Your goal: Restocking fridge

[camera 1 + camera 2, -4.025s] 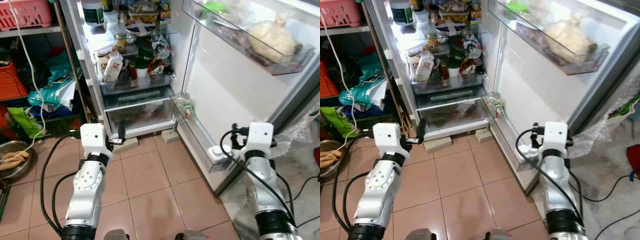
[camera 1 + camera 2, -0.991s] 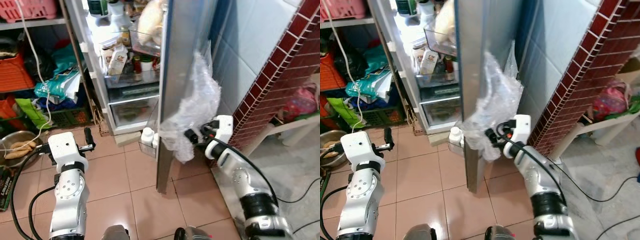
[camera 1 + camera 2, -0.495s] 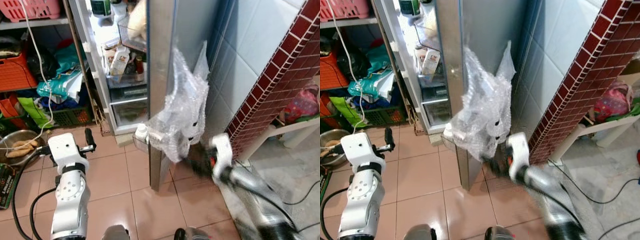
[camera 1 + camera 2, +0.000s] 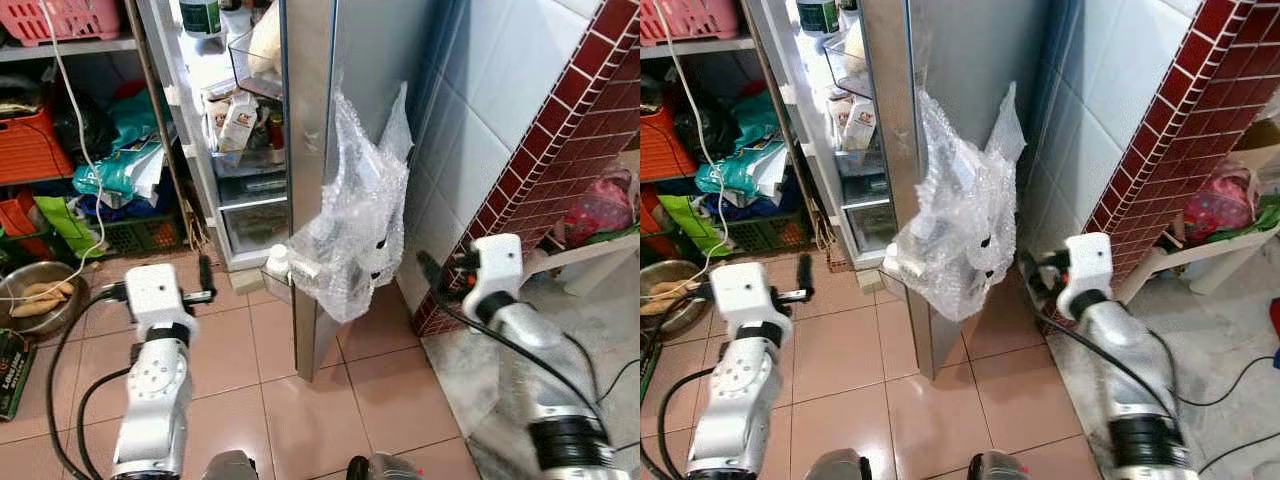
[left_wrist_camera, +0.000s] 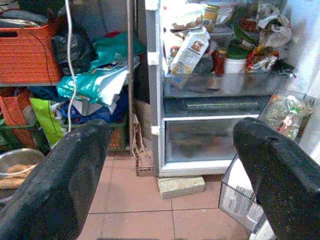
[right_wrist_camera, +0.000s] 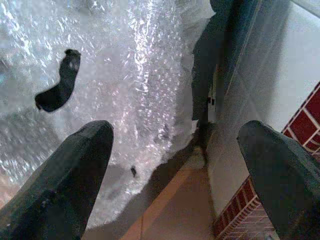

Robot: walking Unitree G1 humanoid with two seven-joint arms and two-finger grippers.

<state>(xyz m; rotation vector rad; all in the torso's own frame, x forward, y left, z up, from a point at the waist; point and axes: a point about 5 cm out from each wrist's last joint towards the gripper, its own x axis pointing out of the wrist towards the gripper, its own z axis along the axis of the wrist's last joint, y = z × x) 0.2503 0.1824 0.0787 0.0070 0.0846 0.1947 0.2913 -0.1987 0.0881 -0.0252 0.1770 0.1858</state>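
My right claw (image 6: 175,175) is wide apart near the fridge door (image 4: 310,120); my left claw (image 5: 170,165) too. The door looks heavy and stiff, so I would push its flat side, not the soft bubble wrap (image 4: 350,230)

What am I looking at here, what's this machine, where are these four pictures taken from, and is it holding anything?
This is a walking humanoid robot with two silver arms, each ending in a two-fingered black pincer. The two wide pictures come from cameras in its head, looking down. The other two come from cameras on its wrists, looking along the fingers.

It stands on a tiled floor before a fridge whose door is partly shut, edge toward the robot. Bubble wrap hangs on the door's outside.

The left pincer points at the stocked shelves; the right pincer faces the bubble wrap. Both are open and hold nothing.
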